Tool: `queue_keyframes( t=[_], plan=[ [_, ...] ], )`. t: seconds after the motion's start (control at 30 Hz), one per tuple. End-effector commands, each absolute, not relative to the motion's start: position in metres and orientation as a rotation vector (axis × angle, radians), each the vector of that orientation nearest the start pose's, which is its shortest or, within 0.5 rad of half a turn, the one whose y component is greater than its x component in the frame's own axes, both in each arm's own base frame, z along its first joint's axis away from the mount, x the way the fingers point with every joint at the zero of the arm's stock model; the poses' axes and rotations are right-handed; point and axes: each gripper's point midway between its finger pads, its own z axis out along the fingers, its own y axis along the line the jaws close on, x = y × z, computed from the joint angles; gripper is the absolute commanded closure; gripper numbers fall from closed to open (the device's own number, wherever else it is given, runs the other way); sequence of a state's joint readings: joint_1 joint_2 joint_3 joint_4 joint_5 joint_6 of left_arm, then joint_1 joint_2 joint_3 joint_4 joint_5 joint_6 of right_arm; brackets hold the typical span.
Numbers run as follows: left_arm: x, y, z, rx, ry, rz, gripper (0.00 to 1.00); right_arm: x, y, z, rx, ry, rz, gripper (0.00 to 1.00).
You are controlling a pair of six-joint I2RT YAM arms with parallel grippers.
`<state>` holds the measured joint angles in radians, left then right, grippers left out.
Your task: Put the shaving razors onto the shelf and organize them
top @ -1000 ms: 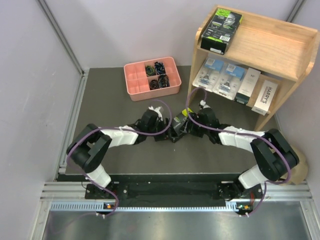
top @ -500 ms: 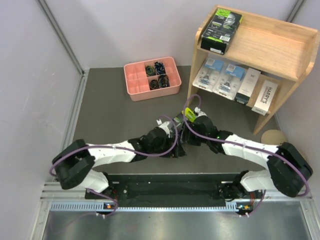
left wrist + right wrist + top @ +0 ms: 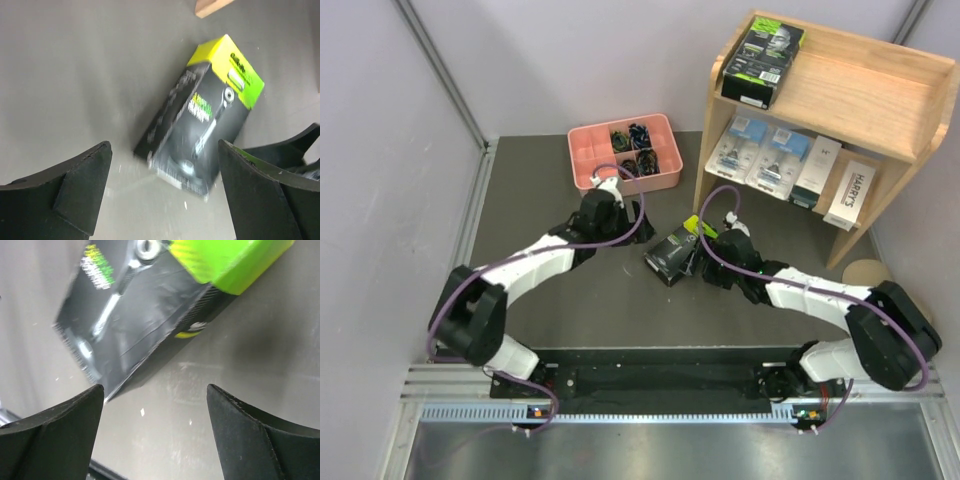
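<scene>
Reading "HARRY'S" on slim white box (image 3: 850, 195), lower tier of shelf (image 3: 865, 95); finding print on black box (image 3: 200, 115) too blurred.

Top view: even, diffuse light, sharp focus; a warm bright patch on the top board of the shelf (image 3: 860, 90).
Left wrist view: black box (image 3: 200, 115) smeared by motion blur, soft shadow under it.
Right wrist view: box also blurred; right gripper's fingers (image 3: 50, 430) sharp; mat (image 3: 250, 340) shows a dull sheen.
</scene>
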<state>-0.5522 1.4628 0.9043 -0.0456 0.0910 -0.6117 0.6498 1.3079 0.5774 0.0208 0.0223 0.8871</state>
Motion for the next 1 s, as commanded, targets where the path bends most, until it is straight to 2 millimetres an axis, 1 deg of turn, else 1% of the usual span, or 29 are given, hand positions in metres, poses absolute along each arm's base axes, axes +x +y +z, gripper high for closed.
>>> queue_keyframes(
  t=[0.0, 0.03, 0.07, 0.1, 0.13, 0.17, 0.2, 0.23, 0.27, 0.3, 0.33, 0.4, 0.43, 0.47, 0.5, 0.53, 0.57, 0.6, 0.63, 0.67, 0.73, 0.77, 0.8, 0.83, 0.87, 0.9, 0.93, 0.97],
  plan=[
    [0.367, -0.286, 0.121, 0.167, 2.246, -0.86, 0.1, 0.29, 0.241, 0.079, 0.358, 2.292, 0.809, 0.18],
    [0.37, -0.294, 0.118, 0.198, 2.252, -0.9, 0.1, 0.294, 0.242, 0.074, 0.364, 2.299, 0.802, 0.19],
    [0.373, -0.308, 0.106, 0.233, 2.285, -0.965, 0.11, 0.297, 0.243, 0.073, 0.367, 2.298, 0.795, 0.19],
    [0.377, -0.316, 0.104, 0.255, 2.27, -1.004, 0.13, 0.301, 0.245, 0.072, 0.37, 2.3, 0.796, 0.2],
    [0.378, -0.323, 0.1, 0.249, 2.27, -1.048, 0.14, 0.305, 0.249, 0.069, 0.357, 2.311, 0.796, 0.2],
    [0.376, -0.327, 0.087, 0.252, 2.288, -1.081, 0.15, 0.307, 0.251, 0.067, 0.351, 2.315, 0.798, 0.21],
    [0.379, -0.331, 0.087, 0.253, 2.261, -1.108, 0.16, 0.311, 0.254, 0.069, 0.342, 2.3, 0.808, 0.23],
    [0.375, -0.332, 0.08, 0.235, 2.279, -1.128, 0.17, 0.312, 0.26, 0.068, 0.318, 2.31, 0.832, 0.24],
    [0.369, -0.334, 0.075, 0.238, 2.29, -1.159, 0.18, 0.313, 0.262, 0.069, 0.314, 2.306, 0.841, 0.24],
    [0.369, -0.336, 0.08, 0.23, 2.261, -1.188, 0.19, 0.313, 0.265, 0.071, 0.303, 2.303, 0.856, 0.25],
    [0.359, -0.333, 0.069, 0.219, 2.286, -1.197, 0.2, 0.312, 0.265, 0.068, 0.299, 2.312, 0.857, 0.26],
    [0.347, -0.333, 0.072, 0.217, 2.284, -1.238, 0.22, 0.311, 0.267, 0.069, 0.283, 2.311, 0.877, 0.3],
    [0.337, -0.331, 0.066, 0.215, 2.297, -1.247, 0.23, 0.308, 0.268, 0.068, 0.276, 2.315, 0.887, 0.32],
    [0.328, -0.334, 0.073, 0.232, 2.283, -1.27, 0.23, 0.306, 0.269, 0.071, 0.268, 2.311, 0.904, 0.34],
    [0.319, -0.335, 0.073, 0.235, 2.29, -1.282, 0.25, 0.3, 0.271, 0.069, 0.253, 2.323, 0.93, 0.36],
    [0.307, -0.334, 0.067, 0.236, 2.31, -1.288, 0.26, 0.298, 0.273, 0.072, 0.244, 2.314, 0.951, 0.37],
    [0.293, -0.34, 0.075, 0.266, 2.295, -1.313, 0.26, 0.293, 0.275, 0.077, 0.23, 2.306, 0.968, 0.39],
    [0.284, -0.343, 0.077, 0.263, 2.295, -1.328, 0.26, 0.286, 0.276, 0.077, 0.212, 2.316, 0.986, 0.4],
    [0.269, -0.342, 0.078, 0.267, 2.301, -1.344, 0.26, 0.28, 0.277, 0.078, 0.194, 2.324, 0.99, 0.4],
    [0.255, -0.351, 0.084, 0.301, 2.279, -1.378, 0.26, 0.27, 0.284, 0.081, 0.162, 2.333, 1.007, 0.41],
    [0.233, -0.355, 0.09, 0.283, 2.283, -1.408, 0.26, 0.257, 0.291, 0.092, 0.11, 2.321, 1.031, 0.41],
    [0.216, -0.364, 0.096, 0.321, 2.276, -1.442, 0.26, 0.245, 0.293, 0.09, 0.086, 2.353, 1.019, 0.41],
    [0.206, -0.367, 0.1, 0.317, 2.279, -1.458, 0.26, 0.233, 0.302, 0.101, 0.043, 2.342, 1.044, 0.41],
    [0.198, -0.367, 0.107, 0.308, 2.264, -1.456, 0.26, 0.225, 0.306, 0.104, 0.023, 2.346, 1.057, 0.41],
    [0.182, -0.373, 0.113, 0.338, 2.258, -1.475, 0.26, 0.215, 0.307, 0.104, 0.008, 2.368, 1.054, 0.42],
    [0.174, -0.373, 0.117, 0.32, 2.263, -1.487, 0.26, 0.201, 0.314, 0.106, -0.029, 2.379, 1.07, 0.42],
    [0.165, -0.371, 0.128, 0.318, 2.238, -1.502, 0.26, 0.193, 0.316, 0.117, -0.037, 2.363, 1.094, 0.42],
    [0.154, -0.374, 0.134, 0.328, 2.228, -1.509, 0.26, 0.186, 0.317, 0.118, -0.05, 2.369, 1.096, 0.42]
  ],
)
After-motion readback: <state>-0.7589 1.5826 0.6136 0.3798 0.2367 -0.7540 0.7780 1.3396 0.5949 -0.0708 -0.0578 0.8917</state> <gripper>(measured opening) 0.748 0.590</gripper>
